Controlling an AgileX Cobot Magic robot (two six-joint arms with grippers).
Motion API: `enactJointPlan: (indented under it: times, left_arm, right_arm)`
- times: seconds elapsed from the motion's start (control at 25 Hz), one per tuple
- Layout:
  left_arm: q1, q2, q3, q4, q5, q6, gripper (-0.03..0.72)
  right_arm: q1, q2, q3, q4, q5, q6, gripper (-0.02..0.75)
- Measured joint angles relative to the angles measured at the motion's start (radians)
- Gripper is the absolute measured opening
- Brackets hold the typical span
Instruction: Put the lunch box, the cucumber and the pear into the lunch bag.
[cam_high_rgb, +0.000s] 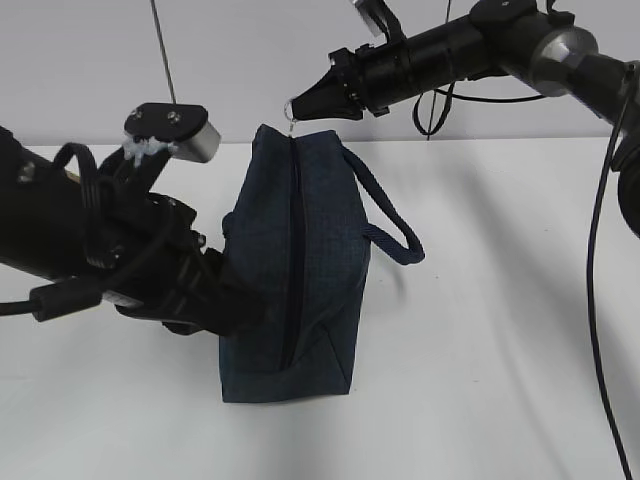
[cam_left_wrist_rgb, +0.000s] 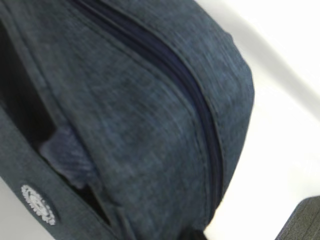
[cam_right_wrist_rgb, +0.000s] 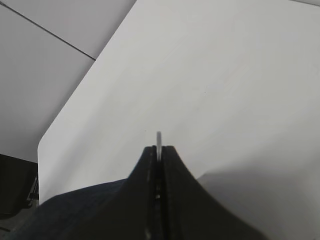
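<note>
The dark navy lunch bag stands on the white table, its long zipper closed along the top. My right gripper is at the bag's far end, shut on the silver ring pull. My left gripper is moving over the bag's near left side. The left wrist view is filled with bag fabric, and only one dark finger shows at the lower right, so its opening is unclear. The lunch box, the cucumber and the pear are out of view.
The bag's loop handle hangs out to the right. Bare white table lies right of and in front of the bag. A cable hangs down at the right edge, and a thin rod rises behind the left arm.
</note>
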Motion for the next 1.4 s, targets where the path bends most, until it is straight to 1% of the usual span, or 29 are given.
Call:
enactJointPlan:
  times: [0.16,0.2,0.32,0.48,0.76,1.0,1.2,1.4]
  left_arm:
    - [0.046,-0.031,-0.002,-0.001,0.021,-0.023,0.306]
    - [0.062,-0.038,-0.002,-0.001,0.022,-0.027,0.326]
    - [0.106,-0.059,-0.002,-0.011,0.019,-0.034,0.354]
    - [0.15,-0.08,-0.02,-0.067,-0.024,-0.037,0.363]
    - [0.158,-0.063,-0.142,-0.08,-0.14,-0.037,0.364]
    - [0.159,0.086,-0.274,-0.08,-0.158,-0.037,0.364]
    - [0.159,0.21,-0.349,-0.08,-0.158,-0.037,0.365]
    - [0.159,0.275,-0.407,-0.08,-0.158,-0.038,0.365]
  right_arm:
    - [0.0,0.002,0.0,0.0,-0.002,0.014,0.0]
    - [0.0,0.004,0.0,0.0,-0.002,0.018,0.0]
    - [0.0,0.005,0.0,0.0,-0.003,0.023,0.0]
    - [0.0,0.008,0.0,0.0,-0.005,0.027,0.0]
    - [0.0,0.011,0.0,0.0,-0.007,0.027,0.0]
    - [0.0,0.012,0.0,0.007,-0.007,0.048,0.0]
    - [0.0,0.012,0.0,0.014,-0.007,0.076,0.0]
    - [0.0,0.012,0.0,0.015,-0.007,0.094,0.0]
